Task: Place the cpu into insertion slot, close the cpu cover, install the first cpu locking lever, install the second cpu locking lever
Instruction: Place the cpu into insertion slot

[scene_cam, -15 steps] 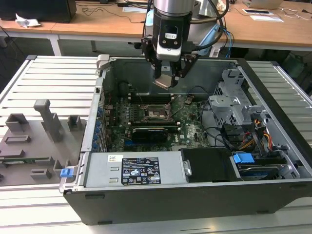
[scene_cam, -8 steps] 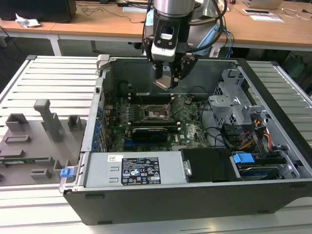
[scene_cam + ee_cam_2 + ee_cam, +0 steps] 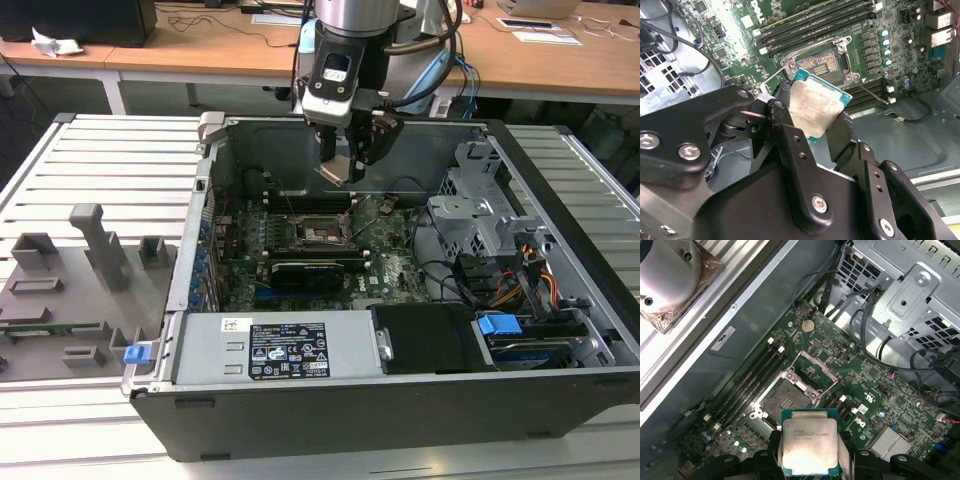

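The cpu point(image 3: 817, 107) is a small square chip with a silver-grey top and a teal edge, and my gripper point(image 3: 815, 114) is shut on two of its opposite sides. In the exterior view the gripper point(image 3: 345, 165) hangs inside the open computer case with the cpu point(image 3: 338, 172) tilted, well above the motherboard. The insertion slot point(image 3: 785, 399) lies bare below and slightly ahead of the cpu point(image 3: 810, 440), its contact field exposed. The cpu cover point(image 3: 815, 367), a thin silvery frame, stands raised at the slot's side toward the drive cage. In the exterior view the slot point(image 3: 318, 232) sits mid-board.
A long black card point(image 3: 315, 270) lies just in front of the slot, with memory slots point(image 3: 747, 382) alongside. A metal drive cage point(image 3: 480, 215) and cables fill the exterior view's right. The case walls point(image 3: 200, 220) enclose the board. A grey fixture plate point(image 3: 70, 290) lies outside.
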Controlling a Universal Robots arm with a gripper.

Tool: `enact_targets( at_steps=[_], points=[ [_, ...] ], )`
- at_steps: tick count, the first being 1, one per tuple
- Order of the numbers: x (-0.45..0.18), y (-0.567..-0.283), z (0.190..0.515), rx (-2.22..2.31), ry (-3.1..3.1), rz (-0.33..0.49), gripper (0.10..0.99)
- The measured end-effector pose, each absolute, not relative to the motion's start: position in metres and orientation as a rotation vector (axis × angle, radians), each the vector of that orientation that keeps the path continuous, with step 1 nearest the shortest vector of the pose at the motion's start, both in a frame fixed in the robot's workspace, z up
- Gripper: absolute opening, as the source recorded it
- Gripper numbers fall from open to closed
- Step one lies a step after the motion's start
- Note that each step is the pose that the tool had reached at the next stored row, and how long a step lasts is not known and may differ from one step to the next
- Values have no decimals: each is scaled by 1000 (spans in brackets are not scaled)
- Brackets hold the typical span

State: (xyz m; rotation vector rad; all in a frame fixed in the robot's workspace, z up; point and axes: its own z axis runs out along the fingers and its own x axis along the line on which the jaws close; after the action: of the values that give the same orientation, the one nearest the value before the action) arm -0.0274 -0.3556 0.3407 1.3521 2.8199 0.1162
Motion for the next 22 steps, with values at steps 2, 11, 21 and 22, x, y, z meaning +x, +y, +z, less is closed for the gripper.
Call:
enact_targets(
  at_steps=[2,11,21,22],
  points=[
    [-28,-356,340,1356,2819,116,529],
    [-27,-356,336,1381,2811,112,529],
    [-27,-356,333,1414,2797,110,529],
    [-27,-356,333,1418,2795,110,529]
  ],
)
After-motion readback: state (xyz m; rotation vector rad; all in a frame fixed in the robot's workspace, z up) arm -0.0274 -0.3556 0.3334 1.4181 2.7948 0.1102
